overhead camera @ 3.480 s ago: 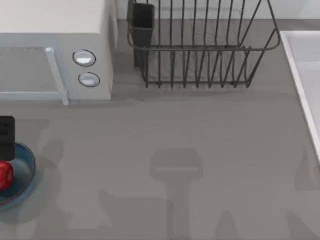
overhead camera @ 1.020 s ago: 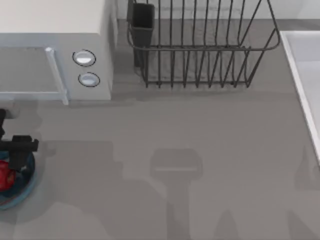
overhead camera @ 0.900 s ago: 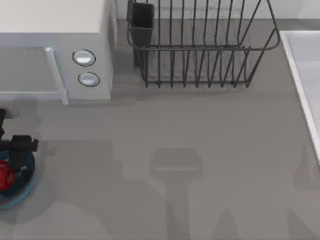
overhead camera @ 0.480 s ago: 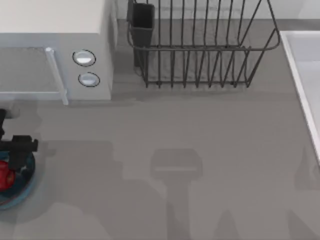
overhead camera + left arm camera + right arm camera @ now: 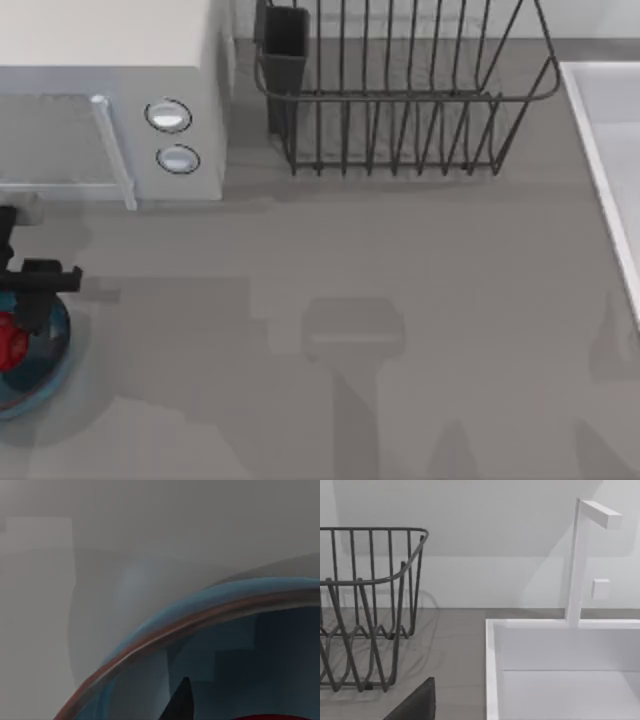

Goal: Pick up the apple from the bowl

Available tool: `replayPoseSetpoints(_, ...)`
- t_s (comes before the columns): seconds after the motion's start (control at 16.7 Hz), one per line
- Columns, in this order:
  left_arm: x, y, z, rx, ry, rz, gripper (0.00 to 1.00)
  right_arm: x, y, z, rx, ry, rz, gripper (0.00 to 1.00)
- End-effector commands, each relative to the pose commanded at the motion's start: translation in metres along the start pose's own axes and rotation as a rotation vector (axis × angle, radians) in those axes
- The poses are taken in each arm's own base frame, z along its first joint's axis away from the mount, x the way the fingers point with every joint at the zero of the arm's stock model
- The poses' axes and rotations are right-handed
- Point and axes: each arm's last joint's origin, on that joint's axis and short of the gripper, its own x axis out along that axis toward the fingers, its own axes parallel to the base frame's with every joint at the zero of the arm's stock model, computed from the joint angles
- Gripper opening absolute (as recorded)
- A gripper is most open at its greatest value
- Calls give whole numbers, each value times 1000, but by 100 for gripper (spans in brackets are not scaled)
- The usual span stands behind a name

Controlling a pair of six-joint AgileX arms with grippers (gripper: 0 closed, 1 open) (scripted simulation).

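Grey table (image 5: 400, 300), left gripper (image 5: 12, 318) low over bowl (image 5: 50, 345), around apple (image 5: 10, 338); finger closure unclear

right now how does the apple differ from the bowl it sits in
The apple is bright red and glossy; the bowl is blue inside with a darker rim. The apple is small and roundish; the bowl is shallow, open and about twice as wide. The left gripper sits down at the apple, while the bowl rests on the table at its left edge. Both are round from above.
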Motion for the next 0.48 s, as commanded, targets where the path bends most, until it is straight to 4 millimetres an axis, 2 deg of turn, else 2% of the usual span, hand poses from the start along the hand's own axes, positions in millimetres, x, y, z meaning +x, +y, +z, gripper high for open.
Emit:
replayPoseSetpoints(0.12,-16,-8,5,11,26,-2,0,0,0,0,0,0,0,100)
replayPoseSetpoints(0.24,-40,-14,12,21,60,-2,0,0,0,0,0,0,0,100)
replayPoseSetpoints(0.48,-111,-17,20,28,108,-1,0,0,0,0,0,0,0,100)
